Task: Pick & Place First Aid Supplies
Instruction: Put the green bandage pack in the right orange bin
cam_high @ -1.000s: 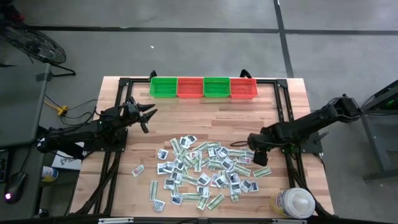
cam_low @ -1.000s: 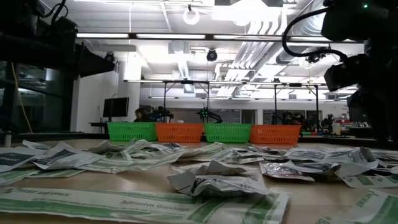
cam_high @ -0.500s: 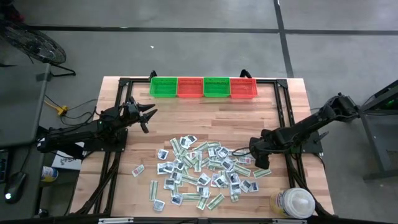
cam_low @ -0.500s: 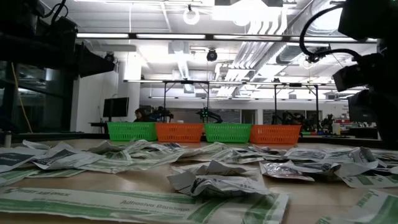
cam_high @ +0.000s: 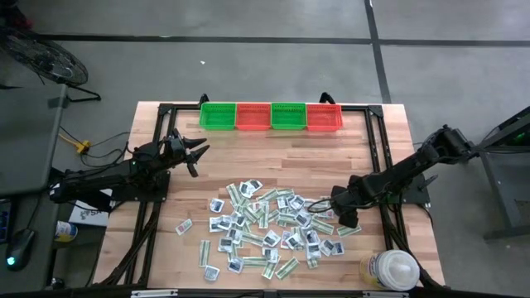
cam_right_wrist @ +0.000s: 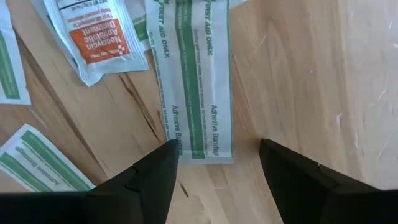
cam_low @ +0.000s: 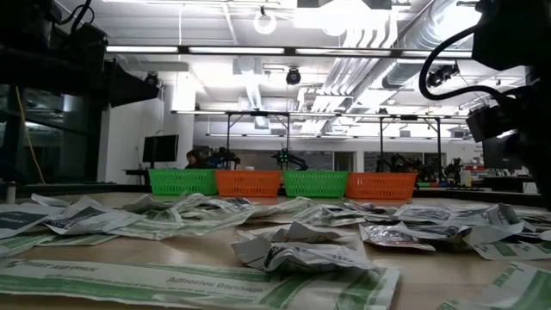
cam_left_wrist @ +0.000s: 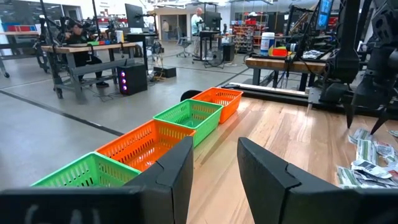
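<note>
The right end effector (cam_high: 341, 217) is positioned low at the right edge of the first aid supplies (cam_high: 265, 228), which lie scattered across the near middle of the wooden surface (cam_high: 248, 157). Its fingers (cam_right_wrist: 155, 180) are apart, straddling the end of an adhesive bandage strip (cam_right_wrist: 193, 74) without clamping it. The left end effector (cam_high: 199, 155) hovers with fingers apart near the row of green and orange baskets (cam_high: 271, 116), empty.
</note>
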{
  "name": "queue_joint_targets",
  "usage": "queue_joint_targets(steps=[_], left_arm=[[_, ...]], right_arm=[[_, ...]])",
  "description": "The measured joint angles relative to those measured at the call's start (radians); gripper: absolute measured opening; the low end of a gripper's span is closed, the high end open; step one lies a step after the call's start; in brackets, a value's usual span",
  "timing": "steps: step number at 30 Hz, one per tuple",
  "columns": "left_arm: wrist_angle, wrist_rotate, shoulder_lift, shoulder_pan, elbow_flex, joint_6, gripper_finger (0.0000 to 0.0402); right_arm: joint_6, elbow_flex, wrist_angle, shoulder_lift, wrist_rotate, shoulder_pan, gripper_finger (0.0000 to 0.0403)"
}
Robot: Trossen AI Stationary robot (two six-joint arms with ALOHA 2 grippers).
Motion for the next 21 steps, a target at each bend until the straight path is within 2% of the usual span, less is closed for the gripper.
queue_joint_targets(steps=[7,21], left_arm=[[0.000,0.000,0.000,0.000,0.000,0.000,0.0122],[0.000,0.000,0.000,0.000,0.000,0.000,0.0122]], right_arm=[[0.030,-0.001,0.016,0.002,0.001,-0.002,0.0169],[0.030,-0.002,0.013,0.004,-0.021,-0.049,0.0014]])
